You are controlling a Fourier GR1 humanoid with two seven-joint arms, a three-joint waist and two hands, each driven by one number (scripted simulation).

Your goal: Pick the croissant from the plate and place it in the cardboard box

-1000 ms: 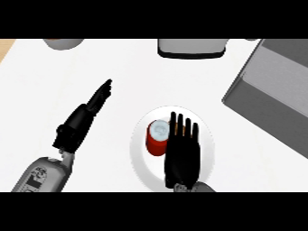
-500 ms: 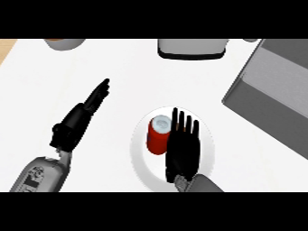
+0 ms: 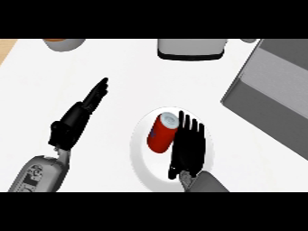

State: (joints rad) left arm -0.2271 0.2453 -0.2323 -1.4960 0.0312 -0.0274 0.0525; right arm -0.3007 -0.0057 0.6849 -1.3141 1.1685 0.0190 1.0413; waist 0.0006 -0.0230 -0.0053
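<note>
Right hand (image 3: 188, 146) lies released, fingers straight, over the round white plate (image 3: 139, 153) at lower centre, beside a red cylinder with grey top (image 3: 161, 134); no croissant shows. Best curl round it before lifting toward the grey box (image 3: 283, 90), upper right.

Grey box (image 3: 283, 90) cut by right edge, plate (image 3: 139, 159) partly under right robot hand (image 3: 188, 149)

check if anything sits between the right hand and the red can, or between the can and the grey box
Nothing visible sits between the right hand and the can. The right hand is over the plate, right beside the can, fingers straight. Between the can and the box the hand, the plate's rim and white counter show.
</note>
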